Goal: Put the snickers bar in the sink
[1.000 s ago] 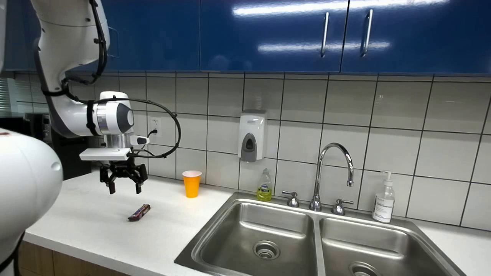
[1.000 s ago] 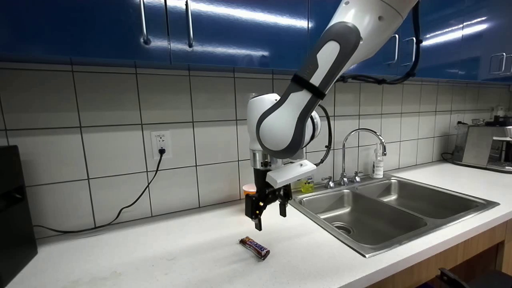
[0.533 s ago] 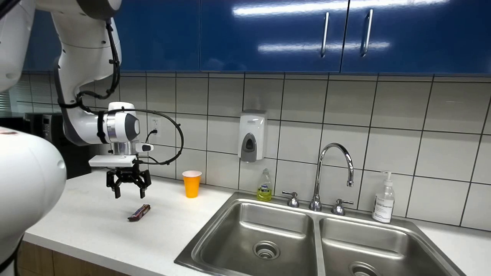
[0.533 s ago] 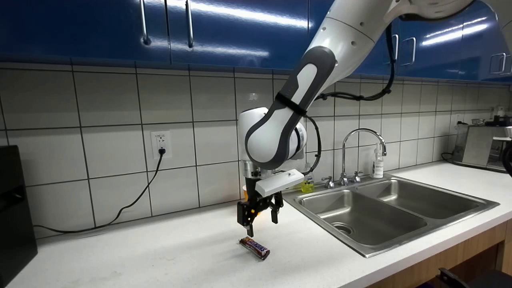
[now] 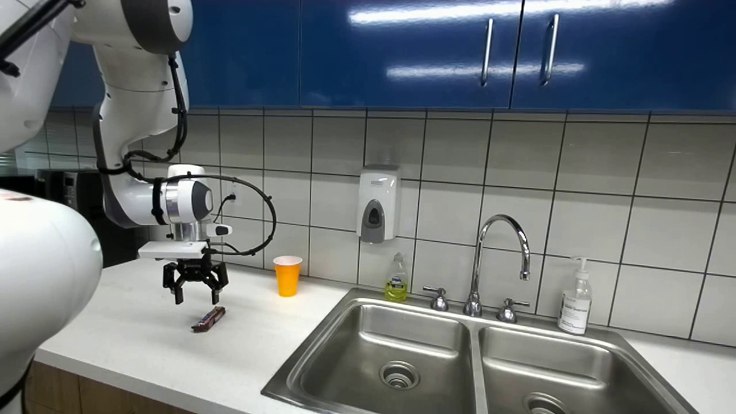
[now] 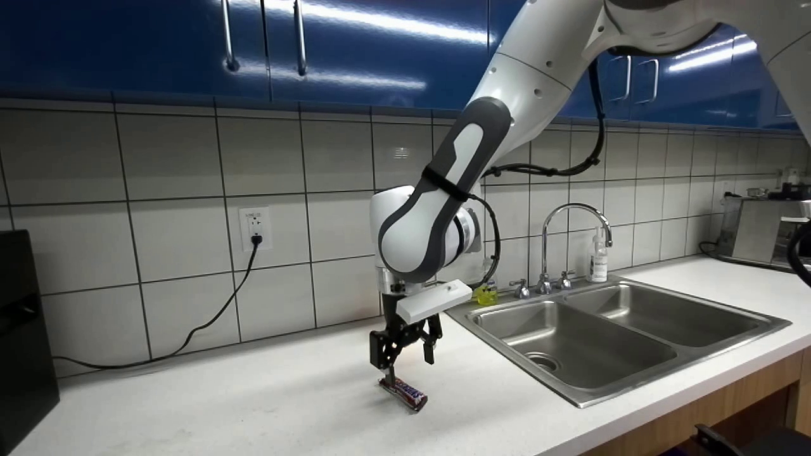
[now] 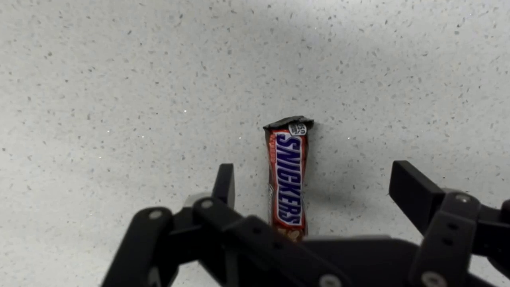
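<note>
The snickers bar lies flat on the white counter; it also shows in an exterior view. My gripper is open and empty, pointing down a little above the bar; it also shows in an exterior view. In the wrist view the bar runs lengthwise between the two spread fingers of the gripper, nearer the left finger. Its lower end is hidden by the gripper body. The stainless double-basin sink is set in the counter to the right, also seen in an exterior view.
An orange cup stands on the counter near the tiled wall. A yellow-green soap bottle, the chrome faucet and a white pump bottle stand along the sink's back edge. A black box stands at the counter's far left.
My gripper has come down toward the bar, moving right in an exterior view and left in an exterior view. Its fingers have stayed open. The bar has not moved.
</note>
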`<state>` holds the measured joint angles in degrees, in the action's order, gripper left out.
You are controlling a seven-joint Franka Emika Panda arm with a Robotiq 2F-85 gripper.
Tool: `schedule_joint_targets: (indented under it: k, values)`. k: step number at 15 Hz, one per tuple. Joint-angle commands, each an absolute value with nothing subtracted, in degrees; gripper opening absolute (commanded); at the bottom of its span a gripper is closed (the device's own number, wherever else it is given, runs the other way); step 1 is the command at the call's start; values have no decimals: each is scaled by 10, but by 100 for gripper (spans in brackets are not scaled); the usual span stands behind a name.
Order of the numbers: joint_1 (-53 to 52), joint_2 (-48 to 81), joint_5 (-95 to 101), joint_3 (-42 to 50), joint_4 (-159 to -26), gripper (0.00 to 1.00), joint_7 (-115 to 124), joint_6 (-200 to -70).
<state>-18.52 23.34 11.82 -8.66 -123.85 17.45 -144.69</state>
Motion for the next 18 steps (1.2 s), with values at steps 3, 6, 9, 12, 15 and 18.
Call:
schedule_joint_targets:
  k: [3, 6, 9, 12, 15, 18]
  values:
    - [-200, 252, 108, -79, -1224, 100, 184, -1440]
    - [-203, 262, 104, -79, -1221, 100, 182, -1448]
    - [-202, 274, 100, -80, -1215, 100, 178, -1455]
    - [-201, 289, 95, -77, -1202, 100, 177, -1470]
    - [-204, 304, 97, -67, -1189, 100, 178, -1479]
    - [-205, 315, 100, -57, -1178, 100, 177, -1484]
